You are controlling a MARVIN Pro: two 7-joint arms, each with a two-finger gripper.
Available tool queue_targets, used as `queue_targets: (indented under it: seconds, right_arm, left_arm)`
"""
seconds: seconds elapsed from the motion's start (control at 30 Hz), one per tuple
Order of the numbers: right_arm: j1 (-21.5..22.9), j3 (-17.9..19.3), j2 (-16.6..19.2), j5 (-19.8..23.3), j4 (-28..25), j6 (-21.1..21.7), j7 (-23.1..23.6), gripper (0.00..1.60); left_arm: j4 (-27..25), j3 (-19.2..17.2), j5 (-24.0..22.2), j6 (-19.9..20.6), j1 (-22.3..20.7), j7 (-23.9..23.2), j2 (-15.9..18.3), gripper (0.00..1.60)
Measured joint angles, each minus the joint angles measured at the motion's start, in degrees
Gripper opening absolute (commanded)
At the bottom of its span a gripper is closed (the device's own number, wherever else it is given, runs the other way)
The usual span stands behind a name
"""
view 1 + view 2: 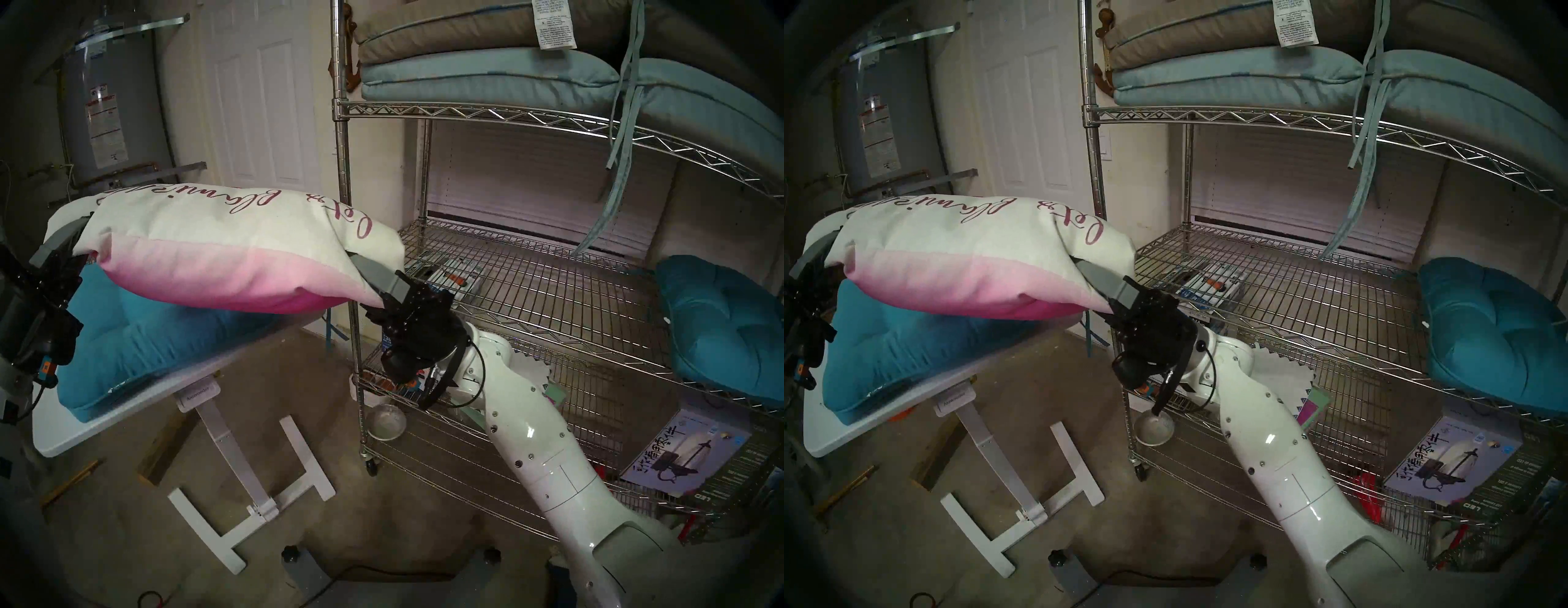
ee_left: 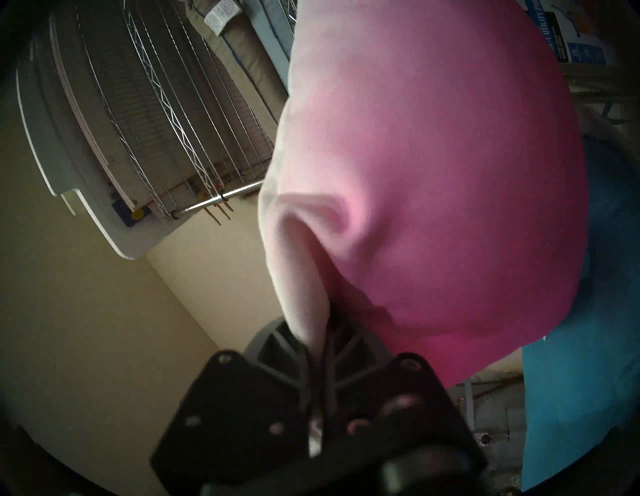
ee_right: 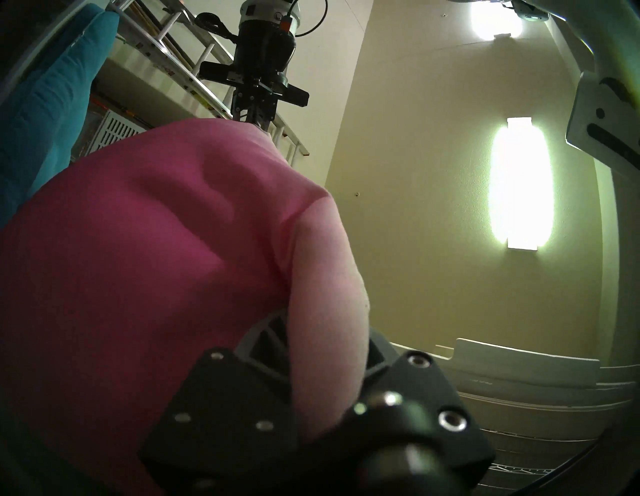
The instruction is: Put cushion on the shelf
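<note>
The cushion (image 1: 220, 250) (image 1: 966, 263), cream with pink lettering on top and pink underneath, hangs in the air between my two grippers, just above a teal seat cushion (image 1: 148, 339). My left gripper (image 1: 82, 223) (image 2: 325, 311) is shut on its left edge. My right gripper (image 1: 356, 259) (image 3: 291, 322) is shut on its right corner. That corner reaches the front left post of the chrome wire shelf (image 1: 345, 212) (image 1: 1096, 191), level with the bare left part of the middle tier (image 1: 530, 288). Both wrist views show mostly the pink face (image 2: 433, 173) (image 3: 138, 277); the fingertips are buried in fabric.
The teal seat cushion lies on a tilted white table (image 1: 106, 420) at the left. Another teal cushion (image 1: 721, 327) fills the middle tier's right end. Flat grey and pale blue pads (image 1: 488, 72) load the top tier, ties dangling. Boxes and a metal bowl (image 1: 386, 422) sit lower down. A water heater (image 1: 106, 106) stands behind.
</note>
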Motion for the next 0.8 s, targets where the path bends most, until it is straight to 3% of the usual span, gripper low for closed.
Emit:
queue_targets:
  seconds: [0.8]
  right_arm:
    - [-7.31, 13.11, 8.71, 0.28, -13.07, 1.62, -0.52, 0.0]
  left_arm:
    - [-0.17, 5.49, -4.51, -9.74, -5.37, 2.31, 7.25, 0.0]
